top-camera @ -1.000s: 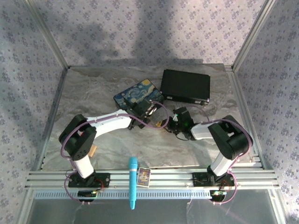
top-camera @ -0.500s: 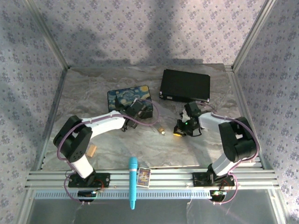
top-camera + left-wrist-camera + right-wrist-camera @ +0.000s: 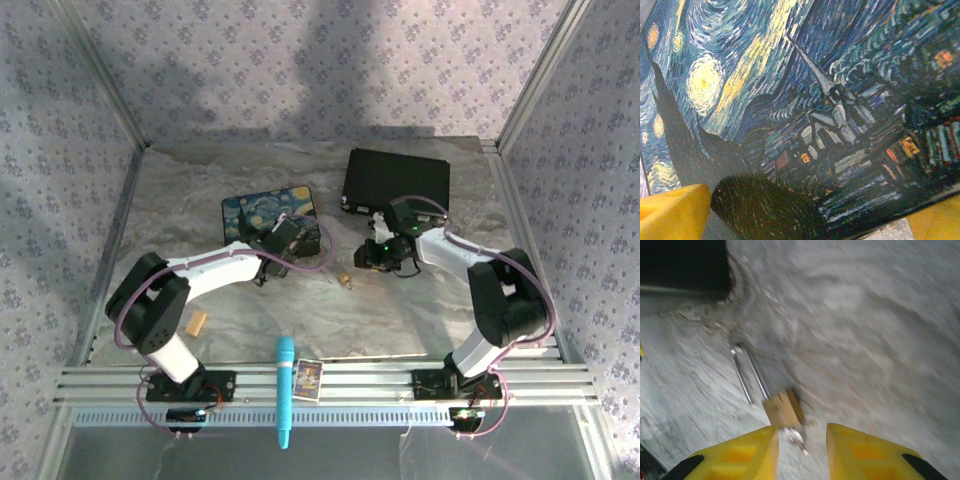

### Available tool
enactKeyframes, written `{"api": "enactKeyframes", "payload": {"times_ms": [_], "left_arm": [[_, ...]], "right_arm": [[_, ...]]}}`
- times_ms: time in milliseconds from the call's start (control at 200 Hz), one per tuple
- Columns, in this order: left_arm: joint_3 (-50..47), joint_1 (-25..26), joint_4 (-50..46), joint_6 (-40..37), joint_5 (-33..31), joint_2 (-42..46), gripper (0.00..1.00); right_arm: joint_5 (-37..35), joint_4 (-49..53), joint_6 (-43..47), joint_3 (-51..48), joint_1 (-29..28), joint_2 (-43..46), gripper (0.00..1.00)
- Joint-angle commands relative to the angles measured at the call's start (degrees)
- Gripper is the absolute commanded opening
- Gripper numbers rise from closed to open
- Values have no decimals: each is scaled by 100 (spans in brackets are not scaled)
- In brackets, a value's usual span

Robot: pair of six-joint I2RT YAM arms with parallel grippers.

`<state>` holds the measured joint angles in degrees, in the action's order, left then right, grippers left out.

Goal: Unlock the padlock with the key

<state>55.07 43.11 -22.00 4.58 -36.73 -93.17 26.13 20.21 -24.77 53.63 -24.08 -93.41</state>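
The small brass padlock lies on the grey marbled table between the two arms. In the right wrist view its brass body lies flat with the thin silver shackle pointing away. The silvery key sticks out of the body's near end. My right gripper is open, and its yellow fingertips lie either side of the key without touching it. My left gripper hangs open right over the Starry-Night box, with nothing held.
The Starry-Night box lies left of centre, and a black case sits at the back right. A tan block lies by the left arm. A cyan marker and a small card rest on the front rail.
Both grippers have drawn apart from the middle, leaving the padlock lying on the table. The left arm and the painted box shifted left. The right gripper swung out, then back toward the padlock.
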Motion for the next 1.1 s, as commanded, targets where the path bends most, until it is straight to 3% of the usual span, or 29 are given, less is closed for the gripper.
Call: {"api": "enactKeyframes", "payload": {"times_ms": [0, 185, 320, 615, 960, 1044, 1094], "left_arm": [[34, -104, 11, -1, 225, -6, 97], [31, -169, 41, -113, 368, 448, 100], [72, -206, 139, -89, 810, 697, 100], [235, -275, -103, -79, 887, 1232, 100], [-59, -619, -125, 334, 1353, 2219, 100], [-242, -795, -28, 530, 1557, 2532, 100], [-384, -893, 86, 668, 1624, 2732, 100]], "right_arm": [[-16, -89, -4, 323, -267, -466, 30], [-20, -253, -130, 298, -551, -733, 31], [122, -492, -351, 47, -582, -601, 31], [236, -949, -708, -408, -660, -402, 31], [197, -995, -883, -535, -878, -181, 32], [142, -1020, -890, -555, -880, -40, 34], [-39, -1002, -867, -560, -882, 140, 41]]}}
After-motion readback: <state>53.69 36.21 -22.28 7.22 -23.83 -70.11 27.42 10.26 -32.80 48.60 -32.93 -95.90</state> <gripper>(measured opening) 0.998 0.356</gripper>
